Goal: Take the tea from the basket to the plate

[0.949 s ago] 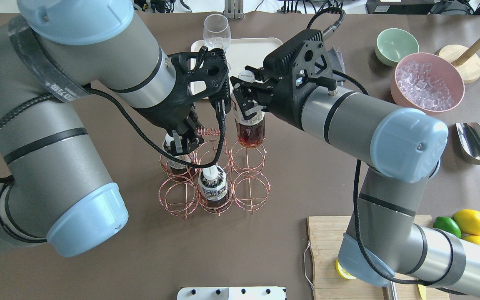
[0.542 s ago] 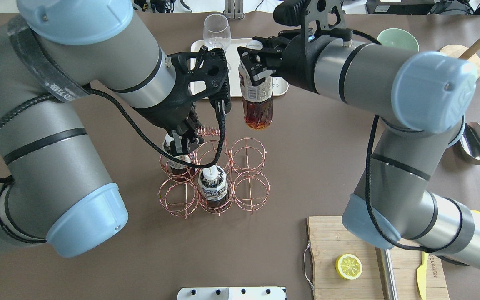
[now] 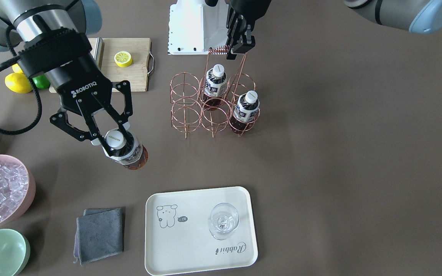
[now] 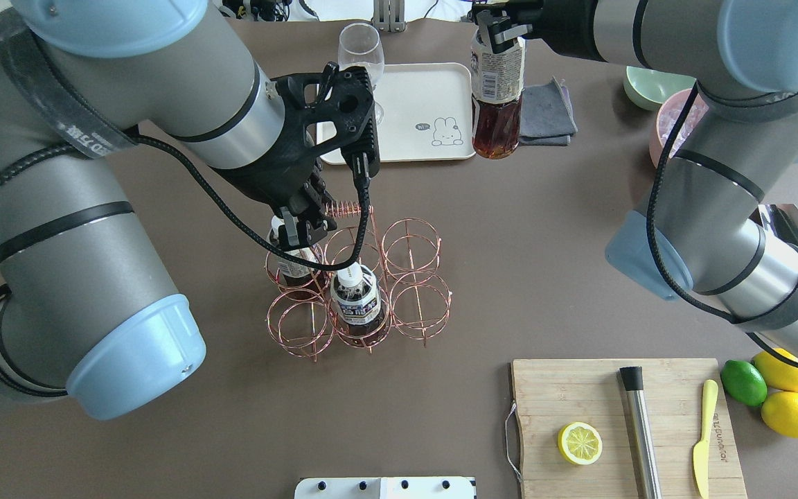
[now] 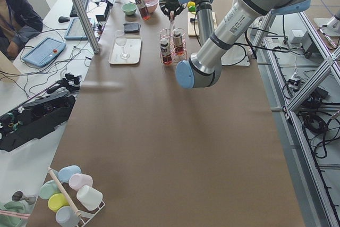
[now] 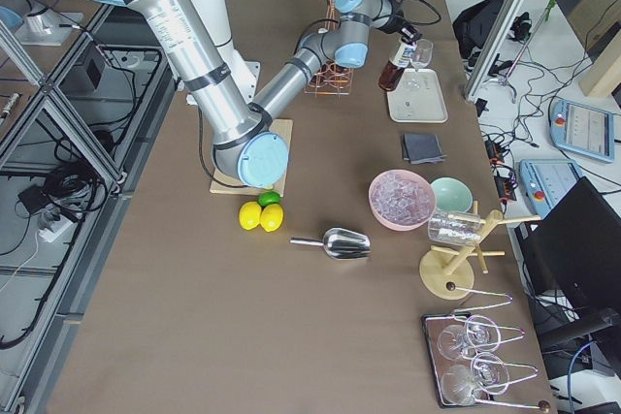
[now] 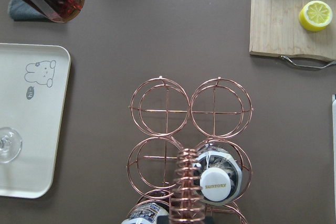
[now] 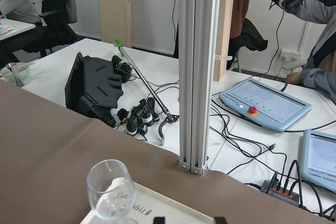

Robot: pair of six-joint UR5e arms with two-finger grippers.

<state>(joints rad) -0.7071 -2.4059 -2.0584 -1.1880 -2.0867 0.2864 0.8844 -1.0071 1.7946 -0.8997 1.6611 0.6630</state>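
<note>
Brown tabletop (image 4: pixel 544 263) carries everything you see. Your right end effector (image 3: pixel 118 145) is clamped on the tea (image 3: pixel 136 158), its fingers on either side of the neck by the white cap. It holds the tea off the tabletop, tilted. Seen from overhead, the tea hangs at about 4 o'clock off the plate (image 4: pixel 413 90), beside its corner and not over it. The grey cloth (image 4: pixel 544 114) lies at 3 o'clock of the tea. Your left end effector (image 4: pixel 302 234) is closed on the end of the coiled handle of the basket (image 4: pixel 416 277). The basket stands at roughly 7 o'clock from the plate. Two more bottles (image 4: pixel 356 301) stand upright in its rings: one in the middle ring of the near row, one in the far row at 10 o'clock, under the left end effector. A glass (image 4: pixel 361 48) stands upright at the plate's 9 o'clock end.
</note>
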